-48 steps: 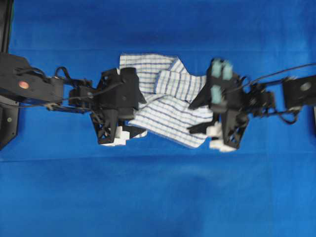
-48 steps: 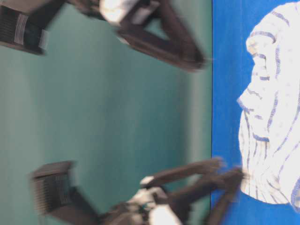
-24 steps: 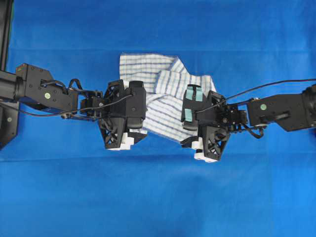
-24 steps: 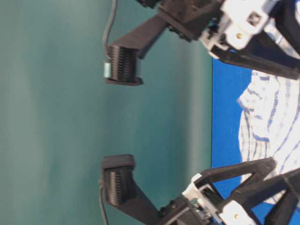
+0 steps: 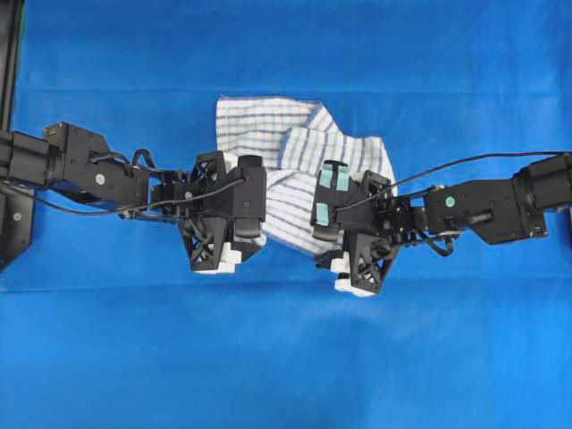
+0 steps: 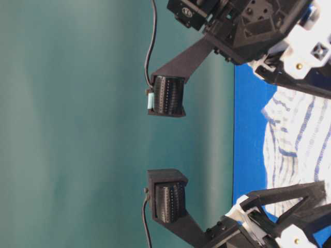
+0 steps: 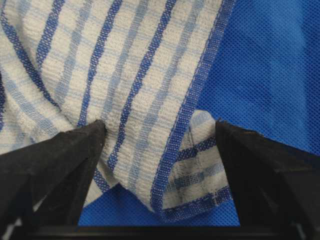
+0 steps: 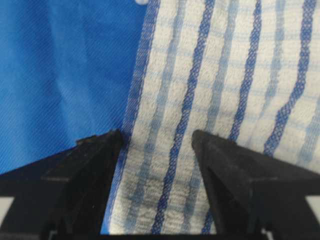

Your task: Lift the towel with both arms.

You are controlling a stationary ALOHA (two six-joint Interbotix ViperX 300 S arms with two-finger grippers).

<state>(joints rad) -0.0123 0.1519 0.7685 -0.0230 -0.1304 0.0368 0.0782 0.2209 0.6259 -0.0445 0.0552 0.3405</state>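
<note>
Towel (image 5: 286, 170) lies crumpled on the blue sheet (image 5: 286, 357) covering the tabletop, in the same spot as a second ago, folds unchanged.

Left gripper (image 7: 160, 150): a second ago it sat at the towel's left edge, blurred in motion. Now it is sharp, and the left gripper is lower, closer to the table. In the left wrist view, fingers (image 7: 55, 160) stand apart, straddling a folded corner of the towel with its dark blue hem; one fingertip touches the cloth, the other sits just beside the hem over the sheet. Not closed on the cloth.

Right gripper (image 8: 157, 150): a second ago it was above the towel's right part. It has since come down over the towel's lower right part, and the right arm (image 5: 483, 207) is extended further inward. In the right wrist view, fingers (image 8: 240, 175) are apart with the towel's striped edge between them; one tip at the hem, the other on the cloth.

In the table-level view both wrist housings have dropped closer to the towel (image 6: 300, 150) than before.
</note>
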